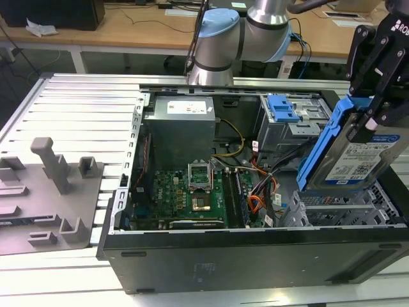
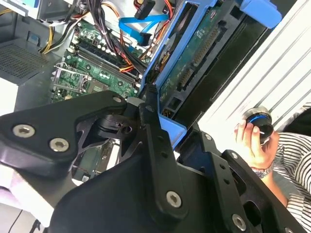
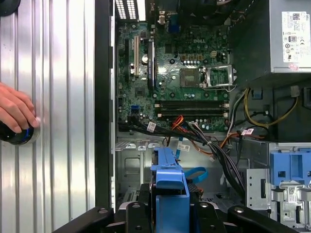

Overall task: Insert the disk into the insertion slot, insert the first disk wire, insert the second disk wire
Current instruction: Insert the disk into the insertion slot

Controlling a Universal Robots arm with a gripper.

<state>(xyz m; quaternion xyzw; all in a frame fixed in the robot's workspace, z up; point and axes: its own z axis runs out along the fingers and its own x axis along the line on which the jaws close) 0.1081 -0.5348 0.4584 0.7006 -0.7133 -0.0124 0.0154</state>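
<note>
While the tool (image 1: 376,119) clamps it, the disk (image 1: 356,163) hangs tilted.

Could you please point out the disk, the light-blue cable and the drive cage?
disk (image 1: 363,158): exterior view, on its white label.
light-blue cable (image 2: 137,23): second wrist view, on its flat band.
drive cage (image 1: 339,208): exterior view, on its perforated wall.

My arm and gripper: finish, cabling and fasteners.
Behind the computer case (image 1: 255,256) in the exterior view, my arm (image 1: 259,29) has round silver-grey joint housings, closed by light-blue caps (image 1: 217,29), and a black cable (image 1: 192,45) runs alongside. My gripper (image 1: 377,118), above the case's near corner on the exterior view's right, is matt black with white lettering. In the second wrist view its finger links (image 2: 158,155) are flat black bars, pinned with silver round-head screws (image 2: 167,198).
</note>
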